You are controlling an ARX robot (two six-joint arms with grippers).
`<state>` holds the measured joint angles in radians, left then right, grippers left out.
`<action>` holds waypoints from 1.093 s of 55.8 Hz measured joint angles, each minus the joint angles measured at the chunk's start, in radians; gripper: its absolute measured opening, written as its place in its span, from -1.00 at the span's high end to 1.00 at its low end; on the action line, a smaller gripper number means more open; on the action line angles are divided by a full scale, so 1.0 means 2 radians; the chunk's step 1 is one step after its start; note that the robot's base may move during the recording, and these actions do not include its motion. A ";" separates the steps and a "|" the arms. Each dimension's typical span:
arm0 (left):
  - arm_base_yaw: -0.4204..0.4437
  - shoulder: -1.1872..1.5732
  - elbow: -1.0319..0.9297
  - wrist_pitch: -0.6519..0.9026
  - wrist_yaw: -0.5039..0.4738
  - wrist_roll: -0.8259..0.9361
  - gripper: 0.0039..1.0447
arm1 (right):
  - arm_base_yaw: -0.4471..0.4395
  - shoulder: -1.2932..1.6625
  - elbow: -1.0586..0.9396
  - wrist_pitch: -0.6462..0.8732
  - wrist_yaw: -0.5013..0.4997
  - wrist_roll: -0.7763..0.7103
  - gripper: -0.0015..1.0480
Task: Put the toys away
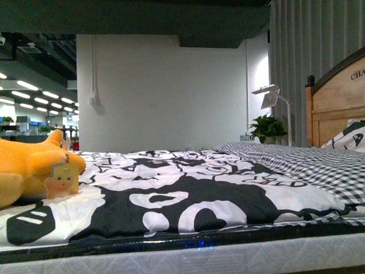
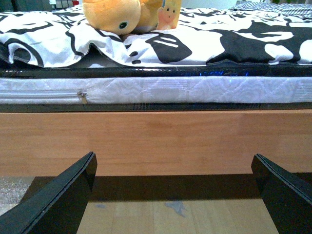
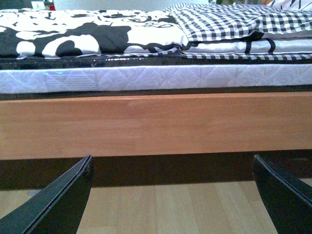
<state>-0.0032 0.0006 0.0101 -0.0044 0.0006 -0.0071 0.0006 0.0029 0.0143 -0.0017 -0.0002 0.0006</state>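
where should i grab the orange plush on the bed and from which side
I'd pinch the plush toy across its rounded, eye-bearing end, which faces the bed edge. Come from that edge with the left gripper, open and below the mattress; avoid the tag.

Low before the bed, the left tool (image 2: pixel 173 161) and right tool (image 3: pixel 171 161), fingers spread wide, face the wooden side rail (image 2: pixel 156 141); rail and mattress edge (image 2: pixel 195 90) together wall off any level path forward; bare floor (image 2: pixel 170 214) lies open beneath both; above the mattress, the black-and-white quilt (image 1: pixel 188 194) stretches flat and unobstructed across the middle; the orange plush toy (image 1: pixel 25 165) occupies its left edge near the bedside; the checked cover (image 1: pixel 296 165), a pillow (image 1: pixel 349 137) and the headboard (image 1: pixel 336 97) close off the right.
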 joint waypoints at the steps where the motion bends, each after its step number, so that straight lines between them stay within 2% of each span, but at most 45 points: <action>1: 0.000 0.000 0.000 0.000 0.000 0.000 -0.88 | 0.000 0.000 0.000 0.000 0.000 0.000 -0.87; 61: 0.000 0.000 0.000 0.000 0.000 0.000 -0.88 | 0.000 0.000 0.000 0.000 0.001 0.000 -0.87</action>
<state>-0.0029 0.0006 0.0101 -0.0044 0.0002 -0.0071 0.0006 0.0029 0.0143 -0.0017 0.0017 0.0006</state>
